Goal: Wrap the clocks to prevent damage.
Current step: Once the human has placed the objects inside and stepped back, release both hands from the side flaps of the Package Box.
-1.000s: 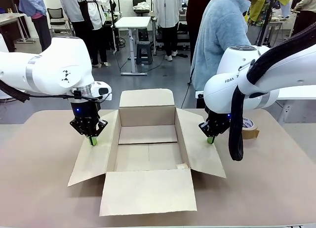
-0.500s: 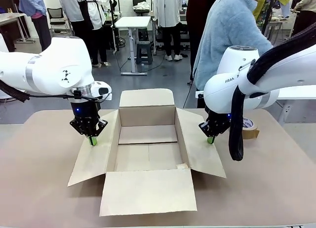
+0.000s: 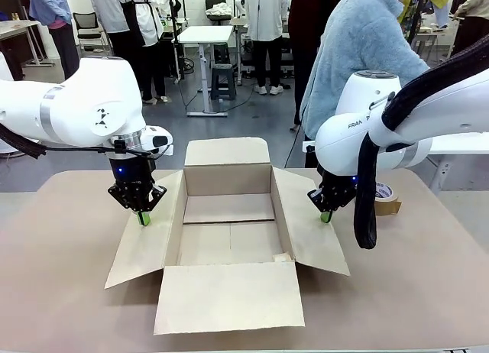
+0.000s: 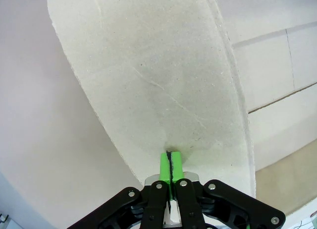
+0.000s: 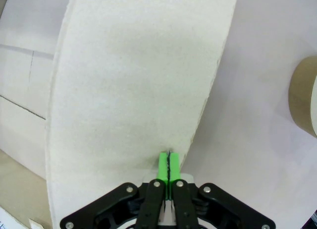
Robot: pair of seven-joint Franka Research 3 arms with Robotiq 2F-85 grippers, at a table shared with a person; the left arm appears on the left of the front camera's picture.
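My left fingers (image 3: 142,218) are pressed together, empty, tips resting on the left flap (image 3: 145,250) of the open box (image 3: 228,179). Its floor is bare cardboard. My right fingers (image 3: 326,216), likewise closed, rest on the right flap (image 3: 309,238). I can't place the wrapped clocks, so their heading, long axis and nearer arm stay unknown.

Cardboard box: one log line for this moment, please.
box flaps open | left gripper shut, tip on left flap | right gripper shut, tip on right flap | tape roll at right
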